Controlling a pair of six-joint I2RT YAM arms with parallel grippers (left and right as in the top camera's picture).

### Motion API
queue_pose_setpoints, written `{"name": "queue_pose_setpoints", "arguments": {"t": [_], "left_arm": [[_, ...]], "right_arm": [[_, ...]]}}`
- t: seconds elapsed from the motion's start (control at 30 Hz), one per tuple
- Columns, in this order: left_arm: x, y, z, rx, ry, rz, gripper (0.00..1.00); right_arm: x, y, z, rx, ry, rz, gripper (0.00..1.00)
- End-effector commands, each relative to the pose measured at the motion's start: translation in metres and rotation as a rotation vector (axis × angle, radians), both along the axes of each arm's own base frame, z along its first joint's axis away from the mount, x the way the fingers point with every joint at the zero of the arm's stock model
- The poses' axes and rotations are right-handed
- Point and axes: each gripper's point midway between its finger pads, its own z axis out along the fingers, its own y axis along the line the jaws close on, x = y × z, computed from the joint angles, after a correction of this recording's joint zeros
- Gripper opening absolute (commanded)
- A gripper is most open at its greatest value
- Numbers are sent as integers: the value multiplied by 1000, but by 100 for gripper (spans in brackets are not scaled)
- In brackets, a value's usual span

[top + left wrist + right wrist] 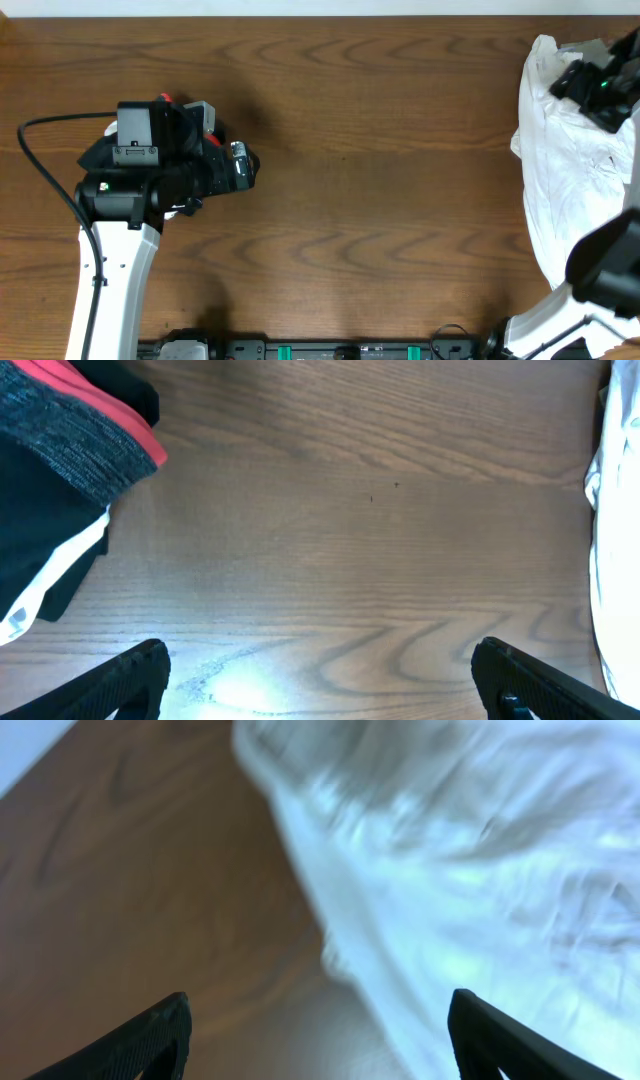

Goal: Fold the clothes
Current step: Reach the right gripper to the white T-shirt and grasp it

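A crumpled white T-shirt (565, 190) lies heaped at the table's right edge; it also shows as white T-shirt (470, 870) and as a white strip, the T-shirt (618, 560). My right gripper (588, 80) hovers over its upper part. In the blurred right wrist view the right gripper (318, 1035) is open, with the shirt's edge running down between its fingers (160, 1035). A black garment with a red-edged grey waistband (70, 445) lies under my left arm, partly hidden as the black garment (195, 108). My left gripper (320, 680) is open over bare wood, also seen as the left gripper (250, 166).
The wooden table (380, 200) spreads between the two arms. A black cable (40, 170) loops out left of the left arm. The arms' base hardware (340, 350) lines the front edge. The white back edge (300, 8) bounds the far side.
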Motion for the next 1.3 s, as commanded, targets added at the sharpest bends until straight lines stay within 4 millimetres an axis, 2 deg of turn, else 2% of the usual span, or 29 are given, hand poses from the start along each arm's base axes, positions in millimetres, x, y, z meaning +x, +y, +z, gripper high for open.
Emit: {"name": "queue_pose_setpoints", "arguments": {"t": [0.0,0.1,0.27,0.4,0.47,0.53,0.63,0.73,0.83,0.97,1.1,1.2,1.27], "left_arm": [[1,-1,8,-2,-25,-21,98],[1,-1,8,-2,-25,-21,98],[0,-1,7,-2,-21,-20,98],[0,-1,7,-3,-18,-20,98],[-1,-1,7,-3,-14,-20,98],[-2,-1,6,-2,-11,-20,98],[-2,-1,6,-2,-11,-20,98],[-2,-1,6,-2,-10,-20,98],[-2,-1,6,-2,-10,-20,98],[-2,-1,6,-1,-11,-21,98],[-2,-1,6,-1,-12,-21,98],[0,-1,8,-1,-21,-20,98],[2,-1,11,0,-37,-21,99]], "right_arm": [[17,-24,-18,-2,-4,-66,80],[30,-43,-47,-28,7,-106,81],[47,-55,-84,-32,5,-115,83],[46,-65,-117,-61,60,-138,82],[47,-67,-126,-63,70,-140,80],[49,-67,-132,-61,73,-139,69],[53,-60,-130,-26,49,-120,25],[60,-50,-119,27,7,-88,1],[69,-26,-90,122,-82,-1,1],[75,17,-27,245,-226,146,1],[60,68,34,289,-297,288,1],[46,106,63,266,-308,385,1],[38,133,75,260,-306,442,1]]}}
